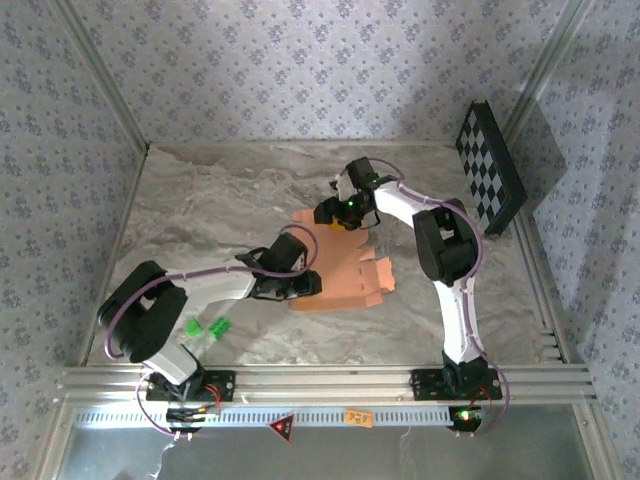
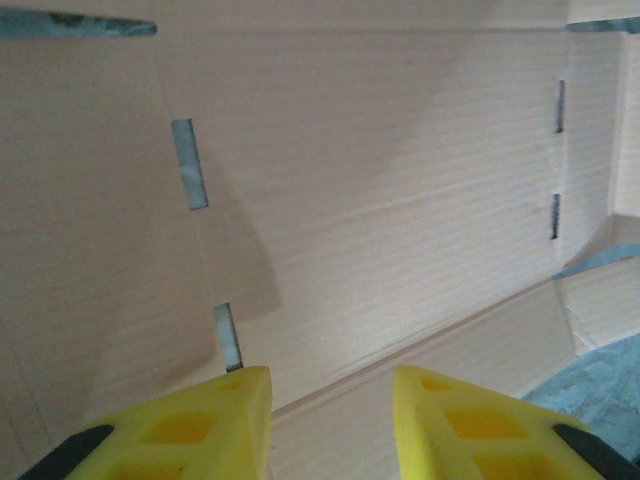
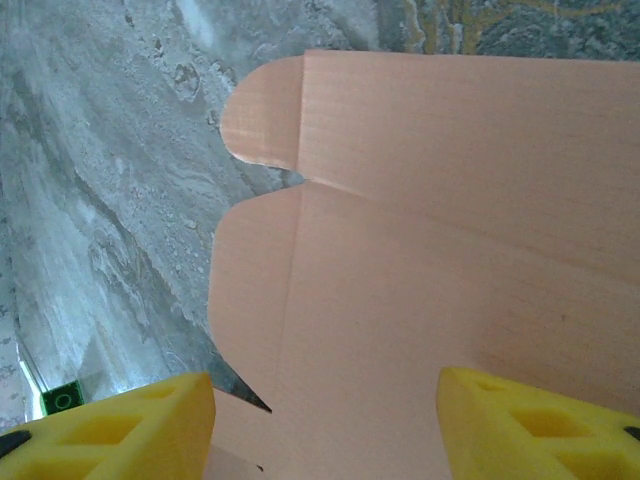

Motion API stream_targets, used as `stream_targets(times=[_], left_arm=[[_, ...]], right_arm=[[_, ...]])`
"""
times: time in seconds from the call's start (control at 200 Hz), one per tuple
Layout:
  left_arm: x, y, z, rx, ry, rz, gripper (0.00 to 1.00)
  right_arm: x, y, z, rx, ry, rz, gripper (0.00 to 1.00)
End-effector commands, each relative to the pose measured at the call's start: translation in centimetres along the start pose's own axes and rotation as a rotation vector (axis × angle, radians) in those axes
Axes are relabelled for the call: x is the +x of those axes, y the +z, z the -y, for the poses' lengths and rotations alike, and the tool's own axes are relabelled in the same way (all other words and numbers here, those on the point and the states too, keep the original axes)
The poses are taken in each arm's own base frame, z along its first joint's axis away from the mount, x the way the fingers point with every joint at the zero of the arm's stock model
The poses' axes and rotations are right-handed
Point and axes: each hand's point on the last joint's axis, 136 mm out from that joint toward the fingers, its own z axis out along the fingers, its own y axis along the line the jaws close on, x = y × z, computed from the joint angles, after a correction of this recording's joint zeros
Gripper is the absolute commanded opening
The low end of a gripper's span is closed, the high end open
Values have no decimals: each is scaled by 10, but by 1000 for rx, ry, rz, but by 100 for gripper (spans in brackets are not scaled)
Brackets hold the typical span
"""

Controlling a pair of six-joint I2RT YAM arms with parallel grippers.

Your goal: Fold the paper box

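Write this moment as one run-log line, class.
salmon-orange creased paper box: lying on marbled grey table | left gripper: open, over box panel | right gripper: open, over box flaps

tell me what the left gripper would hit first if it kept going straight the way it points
Likely the paper box: the left gripper points at its flat slotted panel, with nothing between, though the depth is hard to judge.

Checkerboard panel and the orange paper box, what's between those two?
In the top view, the right arm crosses the stretch between the checkerboard panel and the paper box; the table around it looks bare.
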Motion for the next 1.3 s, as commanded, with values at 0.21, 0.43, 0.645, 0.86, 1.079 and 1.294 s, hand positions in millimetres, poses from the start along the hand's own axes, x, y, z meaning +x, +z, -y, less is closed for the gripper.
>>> stream_targets(times=[0.21, 0.43, 0.645, 0.86, 1.079, 1.294], left_arm=[[3, -2, -24, -78, -46, -11, 36], [-20, -12, -44, -97, -76, 17, 36], [-58, -15, -58, -122, -64, 18, 36], [-102, -6, -63, -137, -26, 12, 32], [-137, 23, -36, -81, 30, -32, 29], [-166, -1, 3, -17, 82, 61, 33]], right_arm=[[14, -13, 47, 123, 68, -46, 60], [45, -33, 62, 176, 91, -67, 60], [87, -53, 65, 205, 126, -75, 60], [152, -46, 49, 190, 153, -125, 60], [202, -22, 10, 178, 118, -162, 60], [200, -27, -31, 121, 45, -120, 61]])
